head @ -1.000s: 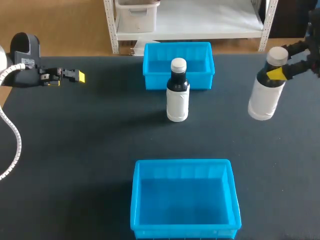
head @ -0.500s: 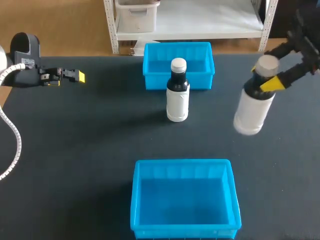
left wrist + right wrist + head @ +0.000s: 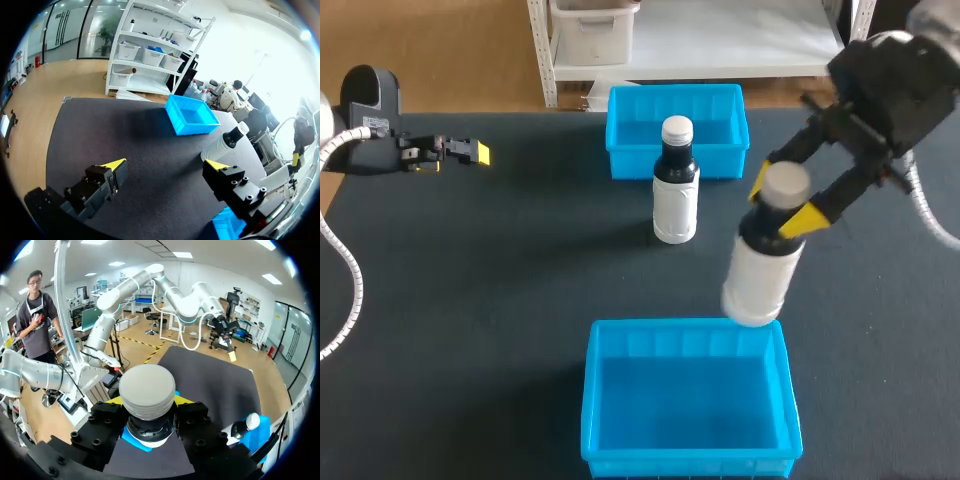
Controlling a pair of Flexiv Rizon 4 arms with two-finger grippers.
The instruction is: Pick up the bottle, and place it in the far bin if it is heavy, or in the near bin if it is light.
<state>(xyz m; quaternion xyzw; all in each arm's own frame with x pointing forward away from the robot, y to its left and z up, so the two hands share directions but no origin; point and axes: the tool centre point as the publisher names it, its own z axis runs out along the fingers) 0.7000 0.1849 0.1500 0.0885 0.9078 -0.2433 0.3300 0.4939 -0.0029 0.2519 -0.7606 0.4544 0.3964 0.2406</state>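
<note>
now, bottle (image 3: 757,275) in right pincer (image 3: 783,200) — by near bin (image 3: 685,326)

No words or numbers can be read. The white wraps on the standing bottle (image 3: 674,210) and the lifted bottle (image 3: 756,282) look blank, and a tag (image 3: 376,125) on the left arm (image 3: 365,92) is too small
</note>
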